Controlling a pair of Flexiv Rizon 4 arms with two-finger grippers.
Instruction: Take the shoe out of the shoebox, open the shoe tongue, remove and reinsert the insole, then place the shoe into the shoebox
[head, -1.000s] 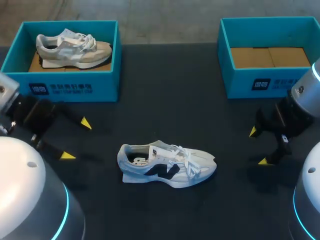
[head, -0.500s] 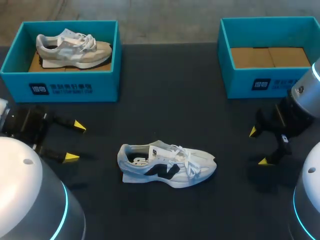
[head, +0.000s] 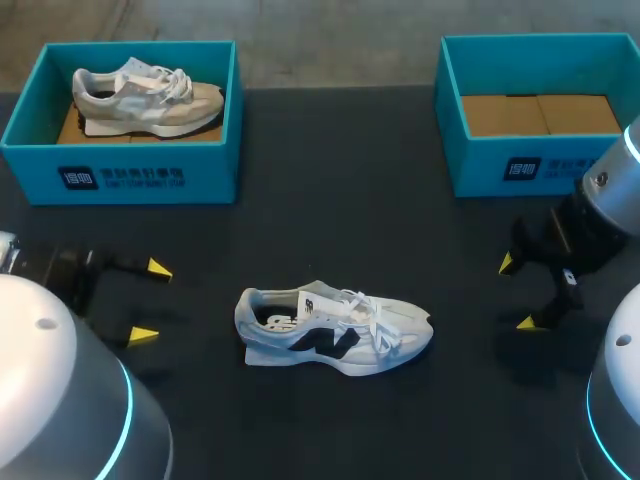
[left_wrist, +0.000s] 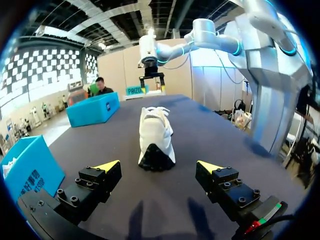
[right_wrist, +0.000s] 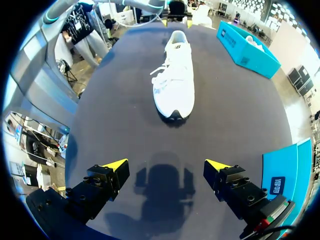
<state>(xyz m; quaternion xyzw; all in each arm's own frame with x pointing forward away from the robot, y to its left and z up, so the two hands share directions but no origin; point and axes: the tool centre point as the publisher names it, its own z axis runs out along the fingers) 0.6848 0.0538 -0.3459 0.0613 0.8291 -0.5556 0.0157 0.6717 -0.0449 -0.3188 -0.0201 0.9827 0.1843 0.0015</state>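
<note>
A white sneaker (head: 333, 326) with a dark side logo lies on its sole on the black table, toe to the right. My left gripper (head: 150, 301) hangs open to its left, yellow tips apart, nothing between them. In the left wrist view the sneaker's heel (left_wrist: 156, 140) lies ahead of the left gripper (left_wrist: 159, 166). My right gripper (head: 514, 292) stands open to the sneaker's right; in the right wrist view the toe (right_wrist: 174, 85) lies ahead of the right gripper (right_wrist: 169, 164). An empty teal shoebox (head: 535, 160) sits at the back right.
A second teal shoebox (head: 130, 175) at the back left holds a grey and beige sneaker (head: 145, 97). In the left wrist view one teal box (left_wrist: 29, 167) stands close beside the left gripper, and the far teal box (left_wrist: 94, 108) lies beyond the sneaker.
My left gripper has lowered a little, turning so that it faces the sneaker. The right arm and the sneaker have not moved.
</note>
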